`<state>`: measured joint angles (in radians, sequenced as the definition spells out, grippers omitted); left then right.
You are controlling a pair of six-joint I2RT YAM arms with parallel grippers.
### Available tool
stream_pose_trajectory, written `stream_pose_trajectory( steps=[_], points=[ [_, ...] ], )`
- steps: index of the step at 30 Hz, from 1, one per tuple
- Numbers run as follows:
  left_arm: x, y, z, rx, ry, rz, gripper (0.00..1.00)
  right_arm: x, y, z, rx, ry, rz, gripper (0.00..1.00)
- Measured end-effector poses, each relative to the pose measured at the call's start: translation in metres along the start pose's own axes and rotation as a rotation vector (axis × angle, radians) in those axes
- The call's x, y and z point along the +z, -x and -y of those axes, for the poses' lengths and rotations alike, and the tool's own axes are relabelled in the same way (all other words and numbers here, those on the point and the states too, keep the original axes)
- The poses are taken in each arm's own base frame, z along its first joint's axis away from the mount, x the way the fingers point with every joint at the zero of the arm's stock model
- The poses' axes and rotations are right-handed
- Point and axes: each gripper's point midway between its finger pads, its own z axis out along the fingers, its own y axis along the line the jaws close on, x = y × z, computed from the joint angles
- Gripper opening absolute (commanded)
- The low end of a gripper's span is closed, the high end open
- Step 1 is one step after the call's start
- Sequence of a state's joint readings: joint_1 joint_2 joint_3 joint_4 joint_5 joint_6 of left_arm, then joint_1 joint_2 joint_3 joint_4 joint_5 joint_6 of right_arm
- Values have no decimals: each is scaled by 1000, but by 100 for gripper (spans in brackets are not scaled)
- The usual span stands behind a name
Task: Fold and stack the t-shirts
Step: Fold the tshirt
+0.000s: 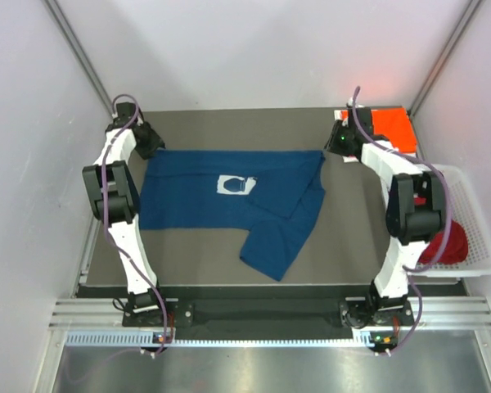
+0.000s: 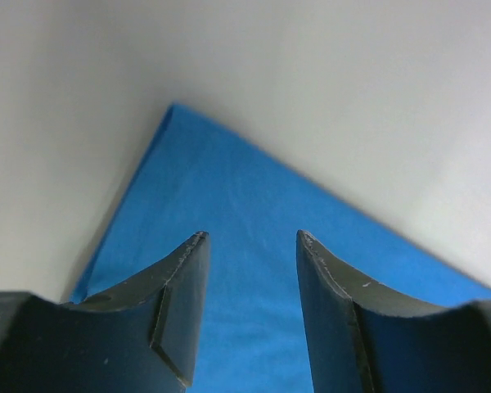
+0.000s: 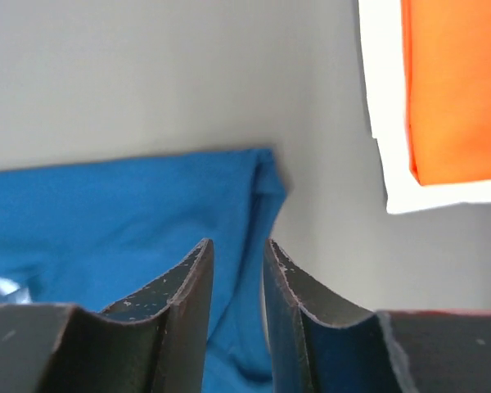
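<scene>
T-shirt (image 1: 196, 201) lies spread, long axis running left-right.

The spread t-shirt (image 1: 213, 205) is plain navy blue from above and a brighter blue in the wrist views, with a small white chest print (image 1: 235, 185). The folded t-shirt (image 1: 390, 128) at the far right corner is a plain vivid orange-red, and the bunched t-shirt (image 1: 452, 244) is dark red inside the white lattice basket (image 1: 477, 205). The table (image 1: 344, 246) is dull grey-brown, the walls (image 1: 254, 57) are pale grey-white, both arms (image 1: 119, 205) are white and black with purple cables (image 1: 106, 168), and the left gripper (image 2: 250, 237) and right gripper (image 3: 237, 243) are matt black flecked with pale scuffs.
</scene>
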<state>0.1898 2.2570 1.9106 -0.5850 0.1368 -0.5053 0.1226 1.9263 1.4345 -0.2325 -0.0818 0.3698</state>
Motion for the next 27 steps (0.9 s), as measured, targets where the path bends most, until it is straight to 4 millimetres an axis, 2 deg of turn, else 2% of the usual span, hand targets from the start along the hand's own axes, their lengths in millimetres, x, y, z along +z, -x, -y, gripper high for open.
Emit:
stream_pose_trajectory(
  steps=[3, 6, 8, 13, 16, 19, 22, 27],
  points=[
    [-21, 2, 6, 4, -18, 19, 52, -30, 9, -18, 3, 41, 47, 26],
    [-31, -2, 9, 6, -43, 20, 52, -44, -9, -43, 6, 112, 35, 23],
    [-29, -8, 9, 5, -56, 8, 52, -44, -38, -62, 6, 165, -13, 20],
    [-18, -33, -5, -8, -31, -58, 52, -46, -131, -98, 9, 267, -205, 15],
    [-8, -42, -14, -14, -2, -81, 52, -52, -171, -112, -2, 305, -281, 14],
    [-1, -47, -26, -16, 45, -89, 53, -55, -198, -111, -13, 310, -328, 11],
    [2, -46, -33, -16, 77, -80, 53, -53, -217, -92, -10, 258, -351, 11],
    [3, -42, -38, -17, 105, -66, 53, -55, -214, -81, -33, 227, -304, 10]
  ],
)
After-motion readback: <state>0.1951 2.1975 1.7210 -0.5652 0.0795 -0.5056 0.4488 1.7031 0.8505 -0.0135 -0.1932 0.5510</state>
